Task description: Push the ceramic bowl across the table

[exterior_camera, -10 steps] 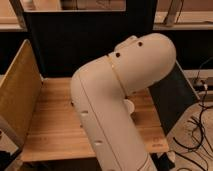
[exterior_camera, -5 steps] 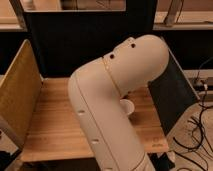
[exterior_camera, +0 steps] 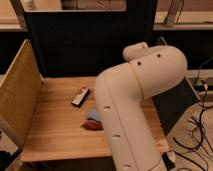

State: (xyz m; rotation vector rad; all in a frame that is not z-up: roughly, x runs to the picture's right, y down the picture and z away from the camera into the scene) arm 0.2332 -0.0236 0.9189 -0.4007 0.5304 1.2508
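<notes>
You cannot see the gripper at this moment. It lies somewhere behind or below the bulky white arm (exterior_camera: 131, 107) that fills the middle and right of the view, so whether it is apart, together or clamped on anything cannot be told.

The arm has swung toward the right side of the view over the last second. Its rounded elbow now sits above the table's right end, and its lower segment drops past the front edge.

That swing has uncovered part of the light natural-wood plank table (exterior_camera: 55, 127). It shows you a black-and-white rectangular bar (exterior_camera: 80, 96) lying at an angle near the middle. Closer to the front, just beside the arm's shell, lie a flat red-orange piece and, just behind it, a separate light-blue one. None of these is your target.

The small round dark reddish-brown ceramic bowl appears nowhere on the exposed boards. If it is on the table at all, it is most likely hidden behind the arm on the right-hand part.

The upright wooden side panel (exterior_camera: 20, 92) closes the left end, and bare planks lie between it and the three objects.

For the task, this suggests you are in the approach, with no push confirmed. The bowl's position and any contact with it are both out of your sight, so treat the next motion as blind. Watch that a sweep does not catch the red-orange piece or the bar instead.
</notes>
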